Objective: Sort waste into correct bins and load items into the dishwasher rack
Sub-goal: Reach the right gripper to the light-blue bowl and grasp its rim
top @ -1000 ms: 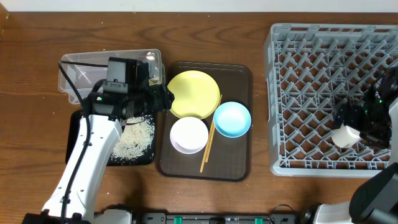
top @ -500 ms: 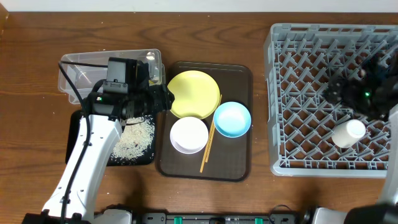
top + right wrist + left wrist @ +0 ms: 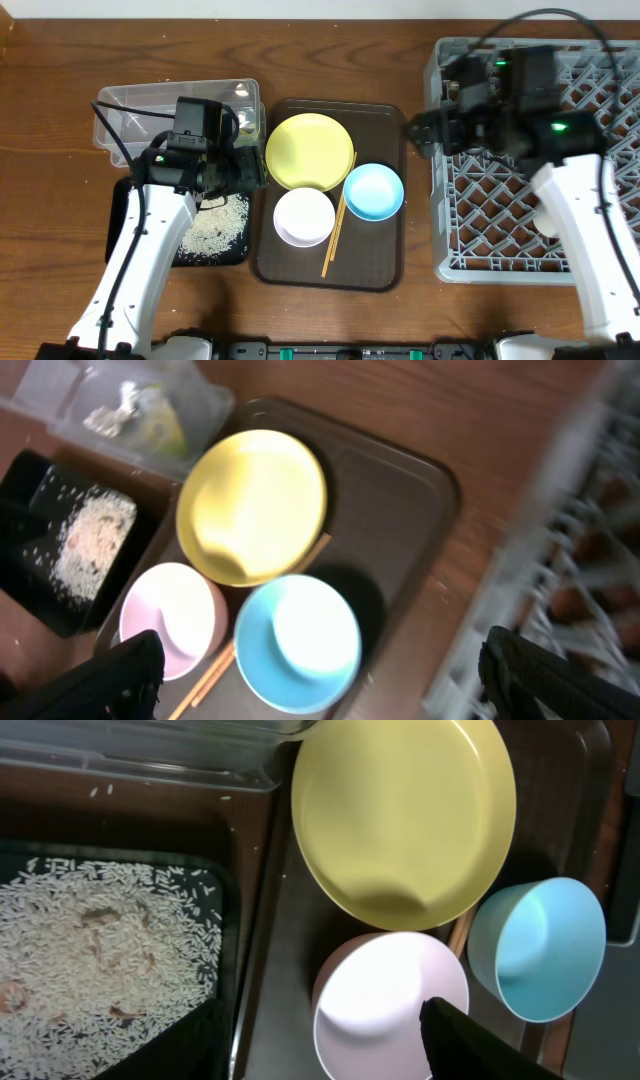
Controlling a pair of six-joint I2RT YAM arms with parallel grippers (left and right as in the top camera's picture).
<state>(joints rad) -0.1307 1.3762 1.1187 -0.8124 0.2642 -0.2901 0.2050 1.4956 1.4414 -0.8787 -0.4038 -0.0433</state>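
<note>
right gripper (image 3: 418, 131) leftward; two bowls (image 3: 304, 216)

The yellow plate (image 3: 310, 150), white bowl (image 3: 303, 216) and blue bowl (image 3: 373, 192) crowd the back and middle of the brown tray (image 3: 385, 262), with the chopsticks (image 3: 330, 250) filling the gap between the bowls. The tray's front strip lies bare. Open table (image 3: 420, 220) runs between the tray and the rack (image 3: 500, 240), its rear end overhung by the right arm (image 3: 500, 100). The left arm (image 3: 190, 165) covers the seam between the clear tub (image 3: 130, 105) and the black tray (image 3: 232, 256).
</note>
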